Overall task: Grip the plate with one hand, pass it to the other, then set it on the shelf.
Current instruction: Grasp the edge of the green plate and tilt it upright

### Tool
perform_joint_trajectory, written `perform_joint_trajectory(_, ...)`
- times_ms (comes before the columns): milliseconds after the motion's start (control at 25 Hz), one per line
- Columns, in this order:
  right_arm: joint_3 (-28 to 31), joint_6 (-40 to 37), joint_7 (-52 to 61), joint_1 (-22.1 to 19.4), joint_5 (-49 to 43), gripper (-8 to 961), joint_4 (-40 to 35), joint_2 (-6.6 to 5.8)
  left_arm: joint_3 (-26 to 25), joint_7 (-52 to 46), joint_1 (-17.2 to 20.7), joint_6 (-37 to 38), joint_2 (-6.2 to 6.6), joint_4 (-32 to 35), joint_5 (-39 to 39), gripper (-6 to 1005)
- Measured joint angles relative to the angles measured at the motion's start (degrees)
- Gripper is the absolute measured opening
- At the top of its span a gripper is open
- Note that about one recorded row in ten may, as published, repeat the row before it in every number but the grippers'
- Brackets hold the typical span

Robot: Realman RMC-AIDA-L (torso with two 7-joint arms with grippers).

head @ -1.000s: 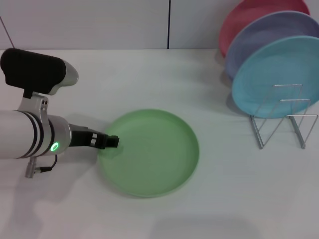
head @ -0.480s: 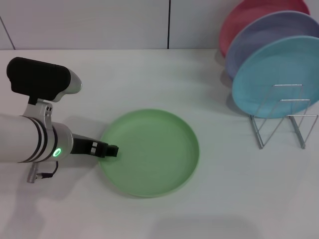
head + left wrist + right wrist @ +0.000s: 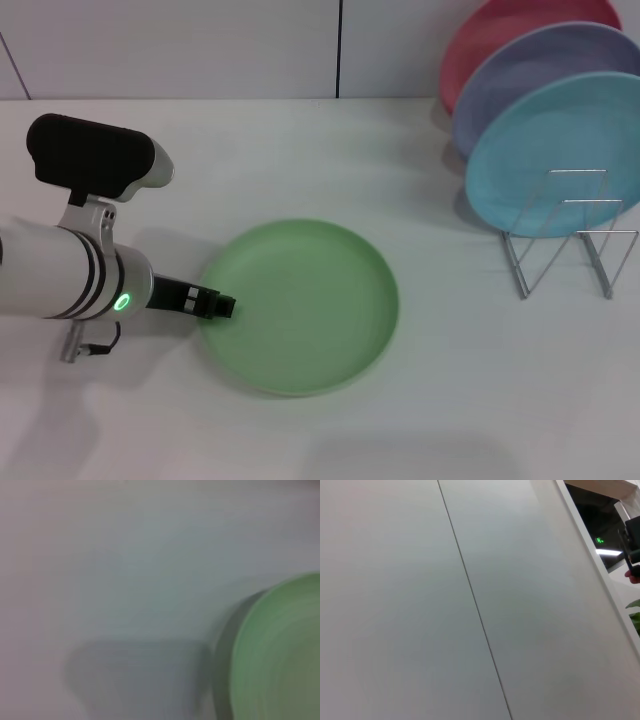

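Observation:
The light-green plate (image 3: 305, 305) lies flat on the white table, left of centre in the head view. My left gripper (image 3: 220, 305), black on the thick white-and-silver arm with a green light, is low at the plate's left rim and touches or overlaps it. The left wrist view shows the plate's edge (image 3: 280, 655) close by, blurred. The silver wire shelf (image 3: 570, 240) stands at the right. My right gripper is out of view; its wrist view shows mostly wall panels.
A sky-blue plate (image 3: 550, 150), a lavender plate (image 3: 520, 80) and a pink plate (image 3: 490, 35) stand upright in the shelf's back slots. Bare wire dividers (image 3: 600, 250) stand in front of them. The table (image 3: 300, 150) meets a wall at the back.
My left arm has come down a little; the gripper tip is still at the plate's left rim. The plate has hardly moved.

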Motion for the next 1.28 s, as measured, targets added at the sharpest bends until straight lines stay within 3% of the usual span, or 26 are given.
perform_joint_trajectory(280,0.0,0.0,-0.1,0.3,-0.1,832,-0.1,0.0,-0.1,-0.4,-1.1,-0.8,0.03,0.7,0.0,594)
perform_joint_trajectory(680,0.0,0.8,-0.1,0.5,-0.7,831,-1.1,0.0,-0.5,-1.0,-2.3,-2.1,0.08,0.1,0.1,389)
perform_joint_trajectory(1040,0.0,1.3,0.2,0.7,-0.9,831,-2.0,0.0,-0.1,-0.8,-2.8,-2.0,0.09,-0.3,0.1,58)
perform_joint_trajectory(1280,0.0,1.3,1.7,0.8,-3.1,826,-2.7,0.0,0.0,-0.1,-2.7,-2.0,0.12,-3.2,-0.1,51)
